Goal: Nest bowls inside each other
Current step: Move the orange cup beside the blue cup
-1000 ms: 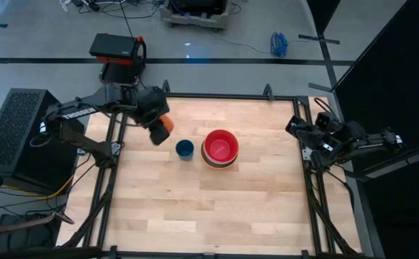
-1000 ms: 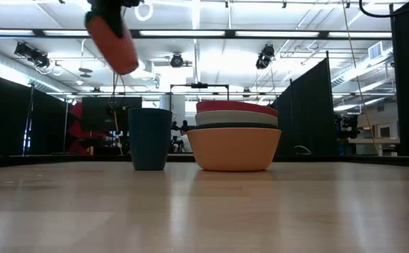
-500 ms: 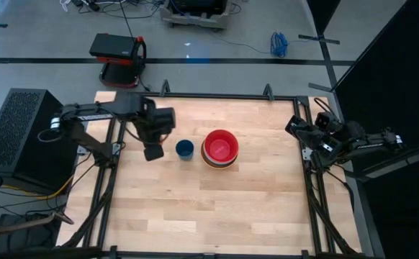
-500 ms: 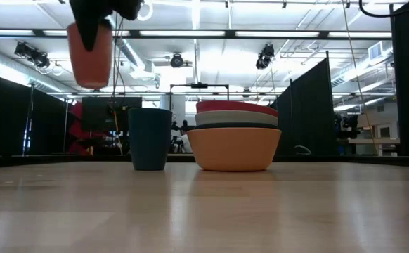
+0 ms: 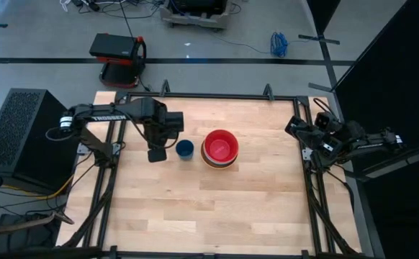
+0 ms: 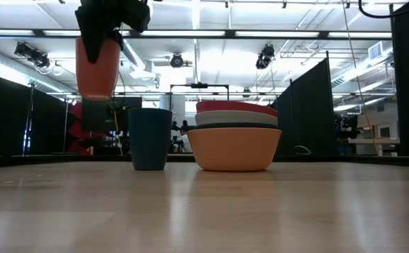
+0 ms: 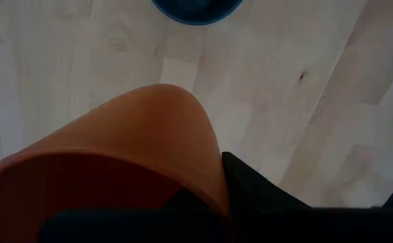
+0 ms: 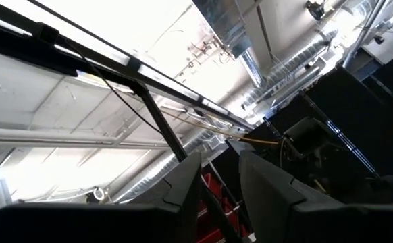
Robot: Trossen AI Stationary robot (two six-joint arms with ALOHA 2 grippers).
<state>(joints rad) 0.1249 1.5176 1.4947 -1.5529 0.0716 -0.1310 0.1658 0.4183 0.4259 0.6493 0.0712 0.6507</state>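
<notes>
The bowls stand nested in one stack (image 5: 220,147) at mid-table: a red bowl (image 6: 236,107) on top, white and dark teal bowls under it, and an orange bowl (image 6: 234,149) at the bottom on the wood. A dark blue cup (image 6: 150,138) stands upright just left of the stack. My left gripper (image 5: 156,152) hangs left of that cup, pointing down, shut on a small orange cup (image 6: 97,67). My right gripper (image 8: 220,158) rests at the table's right edge, pointing up, open and empty. My left gripper holds the orange cup by its rim wall (image 7: 213,185), with one finger (image 7: 257,189) outside and the other inside the cup. The fingers come from above, pointing down. The cup hangs upright, mouth up, clear of the table, its base higher than the blue cup's rim.
Bare wood lies all around the stack and cups. A black frame (image 5: 307,173) edges the table. A dark box (image 5: 15,137) and a red-and-black device (image 5: 117,50) stand off the table to the left and beyond its far edge.
My left gripper has come down and toward the table's near edge, beside the blue cup, and has rolled until it points straight down. The orange cup, tilted before, now hangs upright and lower.
</notes>
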